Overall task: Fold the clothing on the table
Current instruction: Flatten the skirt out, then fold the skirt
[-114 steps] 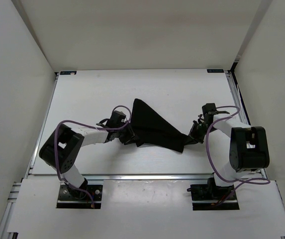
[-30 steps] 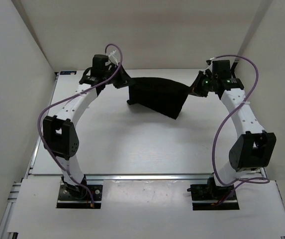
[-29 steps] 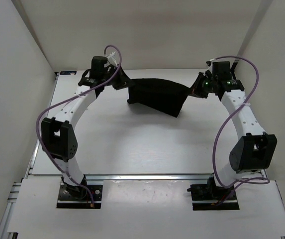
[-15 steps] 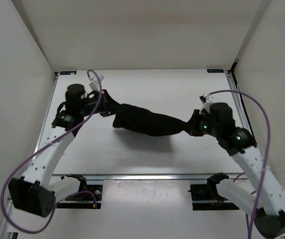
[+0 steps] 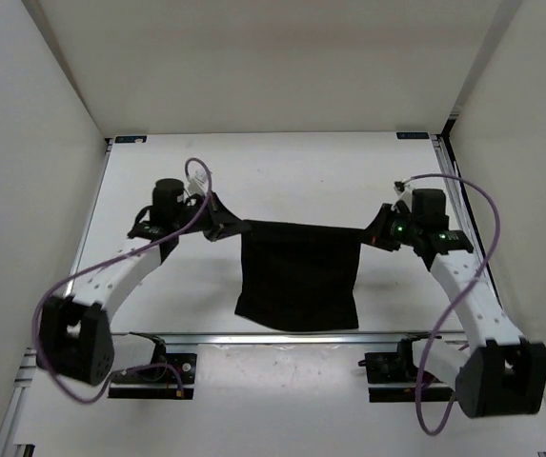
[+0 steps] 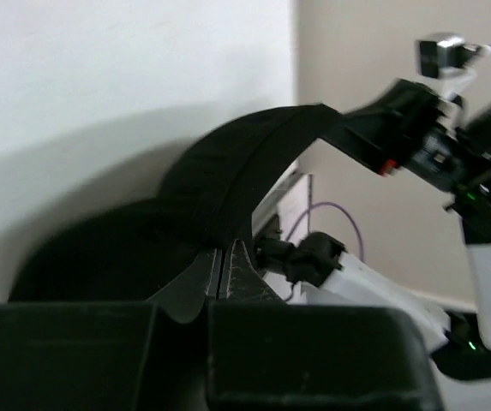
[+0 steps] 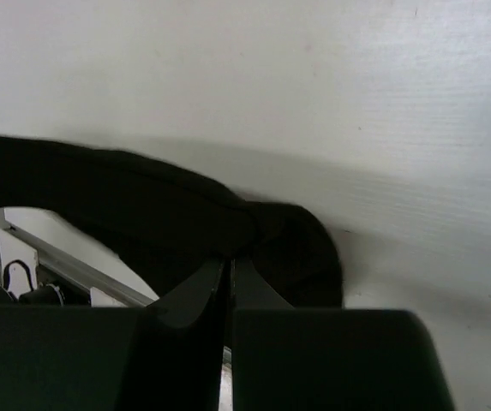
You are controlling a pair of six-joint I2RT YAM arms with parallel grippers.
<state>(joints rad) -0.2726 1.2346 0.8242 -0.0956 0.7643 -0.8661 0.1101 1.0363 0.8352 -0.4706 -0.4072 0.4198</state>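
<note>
white table (image 5: pixel 182 300) under hanging clothing (image 5: pixel 299 276); left end effector (image 5: pixel 229 228), right end effector (image 5: pixel 374 236) clamped on its corners.

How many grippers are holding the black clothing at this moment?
2. The left gripper is shut on one top corner of the clothing, on the left of the top view; the right gripper is shut on the other top corner, on the right. No other gripper shows.
</note>
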